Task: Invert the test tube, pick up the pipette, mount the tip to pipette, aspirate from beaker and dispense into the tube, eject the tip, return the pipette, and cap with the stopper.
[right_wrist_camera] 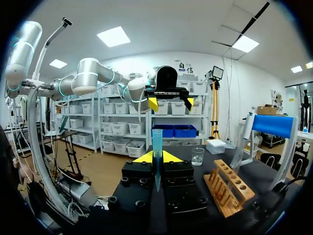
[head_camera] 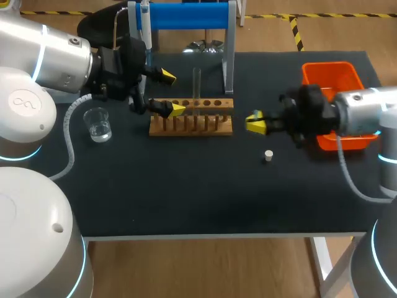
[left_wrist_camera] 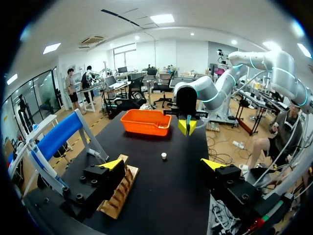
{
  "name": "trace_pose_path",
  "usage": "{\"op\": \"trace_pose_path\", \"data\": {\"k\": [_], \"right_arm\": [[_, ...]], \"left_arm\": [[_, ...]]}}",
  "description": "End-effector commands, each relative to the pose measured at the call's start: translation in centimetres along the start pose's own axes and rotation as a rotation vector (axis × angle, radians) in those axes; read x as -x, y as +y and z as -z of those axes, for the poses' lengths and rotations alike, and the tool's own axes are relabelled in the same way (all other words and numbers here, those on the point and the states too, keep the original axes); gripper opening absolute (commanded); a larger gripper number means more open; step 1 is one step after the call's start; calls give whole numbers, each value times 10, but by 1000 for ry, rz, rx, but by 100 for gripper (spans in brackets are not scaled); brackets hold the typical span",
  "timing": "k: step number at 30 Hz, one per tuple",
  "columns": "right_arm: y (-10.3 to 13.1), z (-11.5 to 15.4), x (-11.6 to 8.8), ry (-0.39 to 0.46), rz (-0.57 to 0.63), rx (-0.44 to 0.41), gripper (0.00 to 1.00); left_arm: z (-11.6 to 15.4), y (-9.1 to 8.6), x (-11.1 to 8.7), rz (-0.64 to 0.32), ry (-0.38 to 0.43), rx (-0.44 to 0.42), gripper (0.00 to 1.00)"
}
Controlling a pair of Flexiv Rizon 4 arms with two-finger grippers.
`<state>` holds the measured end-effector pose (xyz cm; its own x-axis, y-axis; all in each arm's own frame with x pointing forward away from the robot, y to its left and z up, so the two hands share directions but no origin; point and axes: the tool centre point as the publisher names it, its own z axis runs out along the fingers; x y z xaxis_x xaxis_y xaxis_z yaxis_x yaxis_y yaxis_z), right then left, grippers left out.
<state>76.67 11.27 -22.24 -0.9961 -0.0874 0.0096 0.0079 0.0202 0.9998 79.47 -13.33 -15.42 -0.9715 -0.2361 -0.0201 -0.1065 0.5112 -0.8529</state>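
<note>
- Head view: your left gripper [head_camera: 172,93] hangs over the left end of the wooden rack [head_camera: 191,127], fingers spread wide with nothing between them. A clear test tube [head_camera: 196,81] stands upright in the rack's back row. The beaker [head_camera: 97,123] sits well to the rack's left. The pipette [head_camera: 144,25] hangs on the blue stand [head_camera: 186,15] behind the rack. The white stopper [head_camera: 268,156] lies on the table [head_camera: 186,198], off the rack's front right corner. Your right gripper [head_camera: 255,122] is just off the rack's right end, fingers close together; what it holds is hard to tell from here.
- Left wrist view: the left fingers stand far apart, one over the rack. The stopper lies ahead of them, well apart from the rack.
- Right wrist view: the right fingers pinch a pale blue pipette tip [right_wrist_camera: 157,139] from both sides, upright with its wide end up. The rack lies beside the gripper, with the beaker past the rack's far end.
</note>
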Motion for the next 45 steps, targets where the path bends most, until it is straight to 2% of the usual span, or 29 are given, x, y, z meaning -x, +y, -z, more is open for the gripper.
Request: {"op": "trace_pose_path", "data": {"k": [1, 11, 32, 34, 37, 41, 45], "right_arm": [[-4, 43, -11, -29, 1, 13, 0], [-12, 66, -15, -60, -6, 31, 0], [-12, 67, -16, -63, -8, 30, 0], [-12, 67, -16, -63, -8, 30, 0], [-12, 67, -16, -63, -8, 30, 0], [-12, 67, -16, -63, -8, 30, 0], [-12, 67, -16, -63, -8, 30, 0]], "left_arm": [[0, 0, 1, 0, 3, 0, 100], [0, 0, 1, 0, 3, 0, 100], [0, 0, 1, 0, 3, 0, 100], [5, 5, 9, 12, -64, -52, 100], [9, 9, 24, 24, -132, -83, 100], [11, 13, 48, 35, -205, -77, 100], [12, 16, 71, 61, -243, -68, 100]]}}
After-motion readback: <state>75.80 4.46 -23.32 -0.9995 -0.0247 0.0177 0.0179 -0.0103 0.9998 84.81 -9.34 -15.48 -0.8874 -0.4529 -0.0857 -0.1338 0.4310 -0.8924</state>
